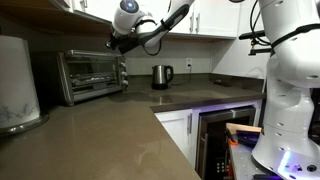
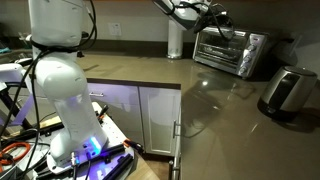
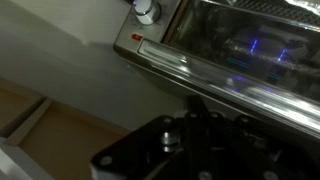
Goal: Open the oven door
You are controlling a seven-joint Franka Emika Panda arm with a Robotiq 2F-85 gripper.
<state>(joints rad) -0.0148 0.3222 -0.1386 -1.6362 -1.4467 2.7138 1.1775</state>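
1. Grey-brown countertop [image 1: 110, 130] carries the oven [image 1: 90, 72] at its far end, against the wall. The oven [image 2: 230, 50] shows in both exterior views.
2. The oven door [image 1: 88, 75] stands upright and shut against the oven body, so the opening stroke has not begun.
3. The handle bar [image 3: 215, 80] runs along the top edge of the door. In the wrist view it appears as a bright metal strip, with the dark glass of the oven door [image 3: 250, 45] beyond it.
4. The gripper [image 1: 117, 42] has its jaws together with nothing between them. In an exterior view it hangs at about 1 o'clock from the door centre, just above the oven's top edge on the knob side. In the wrist view the handle bar lies at 12 to 1 o'clock from the gripper [image 3: 190, 150] and close to it. Whether they touch cannot be told.
5. Step in hand, as judged: approach to the handle.
6. Next move, as judged: bring the closed fingertips over and behind the bar, then pull outward and downward along the door's arc. Too shallow a hook risks slipping off.
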